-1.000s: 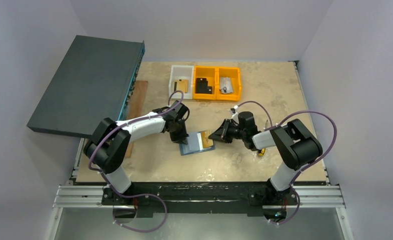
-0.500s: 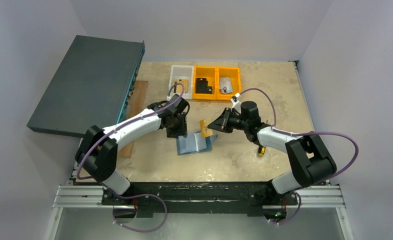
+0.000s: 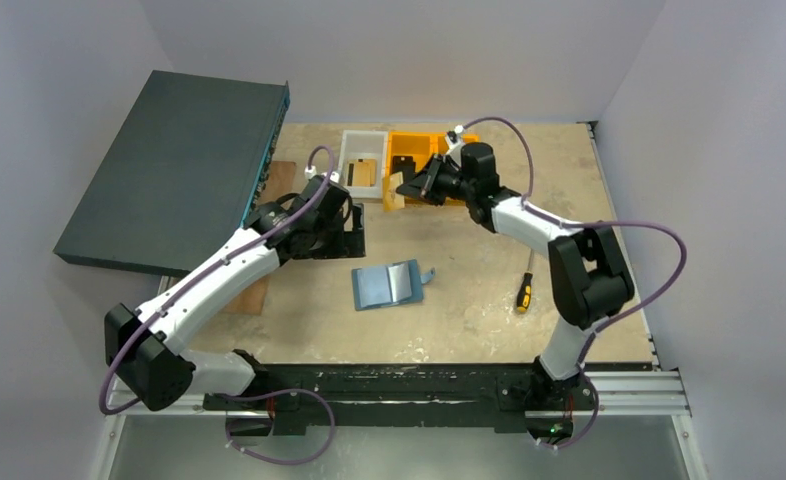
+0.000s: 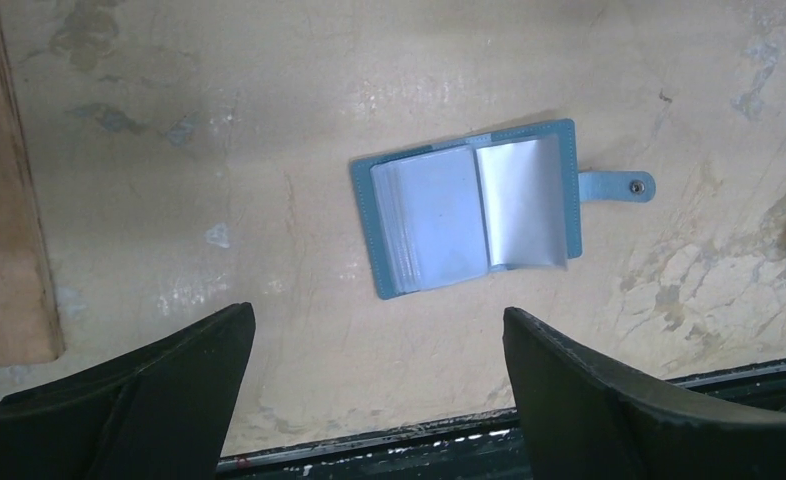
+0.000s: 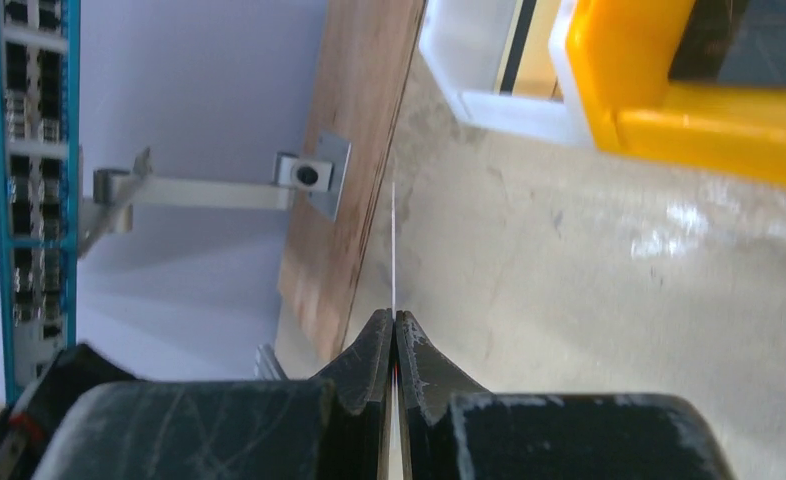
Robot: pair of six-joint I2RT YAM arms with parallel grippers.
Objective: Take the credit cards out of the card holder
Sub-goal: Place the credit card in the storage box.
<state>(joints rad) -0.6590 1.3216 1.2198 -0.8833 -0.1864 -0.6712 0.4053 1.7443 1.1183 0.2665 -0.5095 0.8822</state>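
The card holder [image 3: 389, 284] lies open on the table, its pale blue pockets up [image 4: 469, 215] and its strap with a small stud [image 4: 619, 186] out to the right. My left gripper [image 3: 344, 235] hangs open above the table to the holder's left, its fingers [image 4: 377, 315] wide apart with nothing between them. My right gripper [image 3: 416, 188] is shut on a gold-tan credit card [image 3: 396, 190] at the back, in front of the bins. In the right wrist view that card [image 5: 394, 250] shows edge-on, as a thin line rising from the closed tips [image 5: 395, 318]. Another tan card [image 3: 365, 172] lies in the white bin.
A white bin [image 3: 364, 135] and two orange bins [image 3: 474, 170] stand at the back. A large dark teal box [image 3: 169, 165] leans at the left over a wooden board [image 3: 269, 200]. A yellow-handled screwdriver [image 3: 522, 292] lies right of the holder.
My left gripper opened, let go of the holder and drew back to the left. My right gripper pulled the tan card out of the holder and carried it back toward the bins.
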